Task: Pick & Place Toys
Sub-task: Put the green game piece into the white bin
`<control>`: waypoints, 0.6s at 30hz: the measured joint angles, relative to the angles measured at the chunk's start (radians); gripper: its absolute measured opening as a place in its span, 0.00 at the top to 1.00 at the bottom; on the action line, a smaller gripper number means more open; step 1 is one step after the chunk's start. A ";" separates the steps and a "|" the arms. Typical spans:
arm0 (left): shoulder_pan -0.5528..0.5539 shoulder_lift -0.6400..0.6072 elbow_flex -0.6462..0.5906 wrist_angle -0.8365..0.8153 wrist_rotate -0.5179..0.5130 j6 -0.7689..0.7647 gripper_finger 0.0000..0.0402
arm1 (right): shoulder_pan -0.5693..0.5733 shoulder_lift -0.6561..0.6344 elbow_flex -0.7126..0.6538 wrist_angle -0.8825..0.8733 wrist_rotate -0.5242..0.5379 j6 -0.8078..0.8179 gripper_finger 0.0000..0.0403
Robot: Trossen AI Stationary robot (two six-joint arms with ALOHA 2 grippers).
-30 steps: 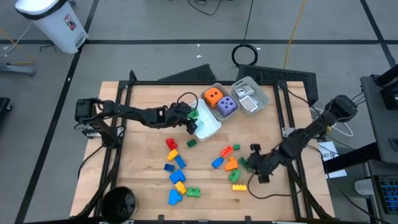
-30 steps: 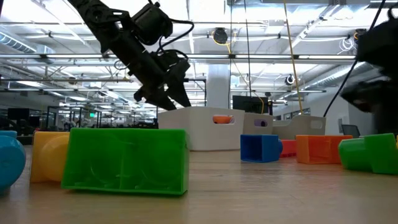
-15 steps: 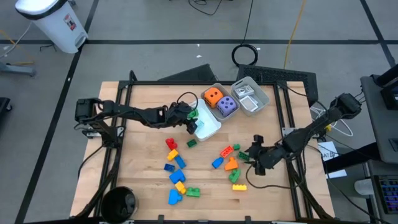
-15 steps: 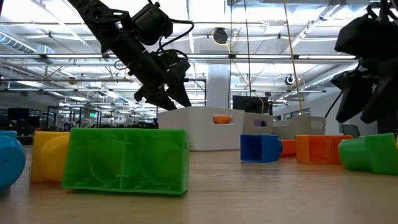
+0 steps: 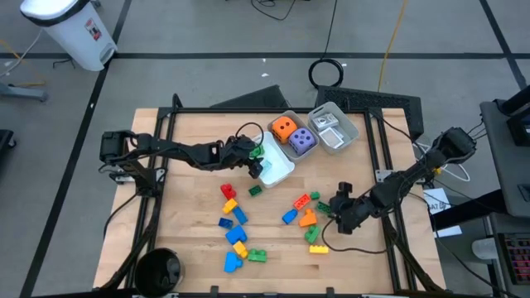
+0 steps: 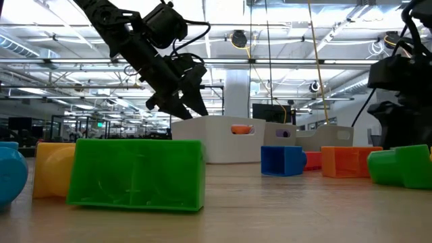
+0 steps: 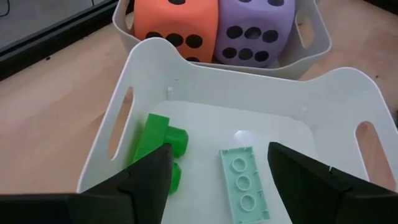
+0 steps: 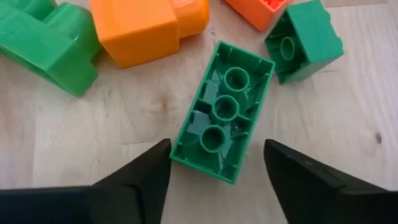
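**Green brick lined up under the right claw, grasp not yet made**

Green plastic fills the right wrist view: an upturned brick lies hollow side up on the desk, its three moulded tubes and thin ribs showing. A second ago the right claw hung a little to the side of the scattered bricks; it then swung across, and now hangs over the cluster with its fingers apart, one on each side of that brick and not touching it. My reading is that the aim is done and closing is the next step.

Around the brick lie a rounded orange brick, a chunky green piece and a small darker green cube, all glossy, hard-edged and close enough to be nudged.

The left claw has not shifted over the same second. It hovers at the rim of the white tray, fingers apart and empty. Inside the tray lie a bright green brick and a pale mint plate with three round studs, on smooth matt plastic. Behind it a grey tray holds the orange die and the purple die, soft-looking and probably foam, though that is hard to confirm from here.

More bricks in red, blue and yellow remain loose mid-desk, so sorting is far from finished.
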 joint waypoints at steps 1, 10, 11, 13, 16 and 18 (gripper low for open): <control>0.000 0.000 0.000 0.000 0.000 0.000 0.33 | -0.001 0.000 0.000 0.007 0.000 0.000 0.48; 0.000 0.000 0.000 0.000 0.000 0.000 0.33 | -0.001 0.000 0.000 0.053 0.003 -0.065 0.75; 0.000 0.000 0.000 0.000 0.000 0.000 0.33 | -0.001 -0.001 0.001 0.051 0.003 -0.078 0.76; 0.000 0.000 0.000 0.000 0.000 0.000 0.33 | -0.001 -0.012 0.010 0.044 0.002 -0.105 0.76; 0.001 0.000 0.000 0.001 0.000 -0.006 0.33 | -0.001 -0.048 0.040 0.042 0.016 -0.159 0.74; 0.000 0.000 0.000 0.014 0.000 -0.007 0.33 | -0.001 -0.077 0.062 0.040 0.062 -0.215 0.73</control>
